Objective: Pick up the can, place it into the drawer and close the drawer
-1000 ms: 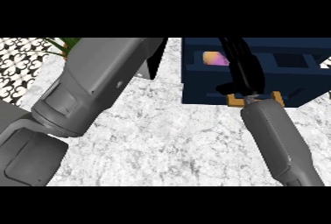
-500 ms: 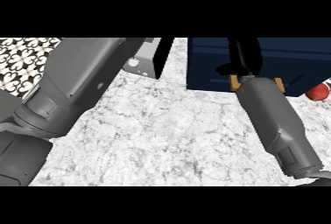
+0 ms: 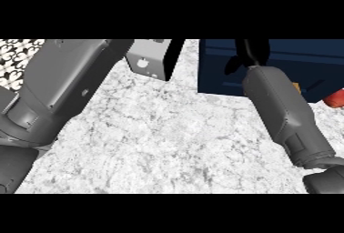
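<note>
From my head view, the right hand (image 3: 246,53) is cut off by the top edge; I cannot tell how its fingers stand. The left hand lies beyond the frame. The dark blue drawer unit (image 3: 295,63) is cropped at top and right, its interior hidden. A red object (image 3: 335,98) is cut off at the right edge; I cannot identify it.
</note>
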